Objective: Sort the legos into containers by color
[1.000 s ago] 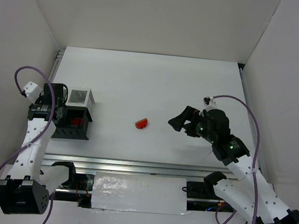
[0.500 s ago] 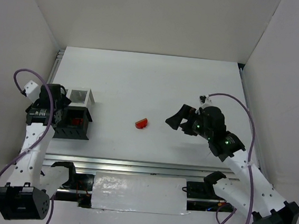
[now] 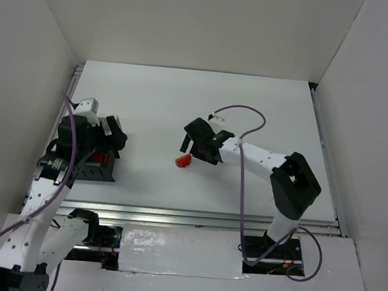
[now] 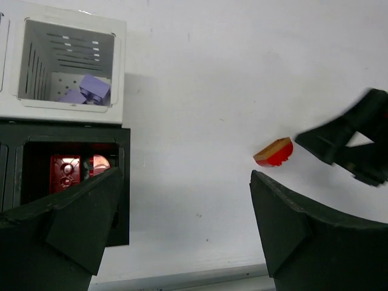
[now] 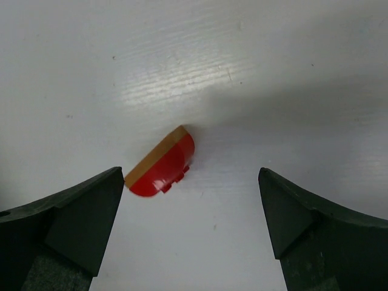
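Note:
A red lego with an orange-brown face (image 3: 183, 160) (image 5: 160, 168) (image 4: 274, 152) lies alone on the white table. My right gripper (image 3: 195, 150) (image 5: 191, 182) hovers open just over it, with the lego nearer the left finger and touching neither. My left gripper (image 3: 105, 137) (image 4: 186, 182) is open and empty above the containers. In the left wrist view the white bin (image 4: 119, 73) holds lavender legos (image 4: 91, 90). The black bin (image 4: 125, 182) in front of it holds red legos (image 4: 65, 170). My left arm hides the white bin in the top view.
More bins adjoin on the left, cut off by the left wrist view's edge (image 4: 2, 151). A metal rail (image 3: 173, 216) runs along the table's near edge. White walls close in the left, right and back sides.
My left gripper has opened and shifted over the bins. My right arm has swung left across the table, and its open gripper now stands over the red lego.

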You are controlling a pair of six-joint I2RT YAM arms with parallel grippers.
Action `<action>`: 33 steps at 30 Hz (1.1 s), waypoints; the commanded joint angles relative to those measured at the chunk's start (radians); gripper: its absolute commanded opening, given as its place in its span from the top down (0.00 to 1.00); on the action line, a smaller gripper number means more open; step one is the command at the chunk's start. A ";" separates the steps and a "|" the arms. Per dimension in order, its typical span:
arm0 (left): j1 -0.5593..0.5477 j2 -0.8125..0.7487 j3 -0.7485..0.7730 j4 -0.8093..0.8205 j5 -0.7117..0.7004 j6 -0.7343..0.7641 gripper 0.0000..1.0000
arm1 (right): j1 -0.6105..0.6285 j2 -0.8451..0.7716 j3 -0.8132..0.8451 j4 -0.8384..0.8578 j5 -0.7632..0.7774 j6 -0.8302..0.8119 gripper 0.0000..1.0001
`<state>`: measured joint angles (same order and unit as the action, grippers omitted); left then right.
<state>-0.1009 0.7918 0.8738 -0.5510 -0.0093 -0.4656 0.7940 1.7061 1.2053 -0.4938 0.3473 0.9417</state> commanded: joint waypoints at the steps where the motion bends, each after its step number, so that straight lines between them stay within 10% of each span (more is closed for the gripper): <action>1: -0.005 -0.121 -0.071 0.080 0.112 0.082 0.00 | 0.056 0.111 0.117 -0.098 0.185 0.141 0.00; 9: -0.010 -0.143 -0.065 0.082 0.140 0.101 0.00 | 0.083 0.245 0.175 -0.068 0.187 0.212 0.08; 15: -0.010 -0.123 -0.061 0.077 0.152 0.107 0.00 | 0.082 0.280 0.145 -0.020 0.136 0.195 0.47; 19: -0.008 -0.134 -0.067 0.085 0.169 0.107 0.01 | 0.082 0.227 0.065 0.079 0.095 0.143 1.00; 29: -0.025 -0.030 -0.101 0.178 0.460 0.041 0.00 | 0.082 -0.104 -0.153 0.178 0.107 0.017 1.00; 33: -0.225 0.074 -0.150 0.330 0.431 -0.117 0.00 | 0.093 -0.268 -0.191 0.152 0.148 -0.010 1.00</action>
<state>-0.1970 0.8074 0.7486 -0.3649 0.3714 -0.4675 0.8749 1.5757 1.0225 -0.3599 0.4259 0.9680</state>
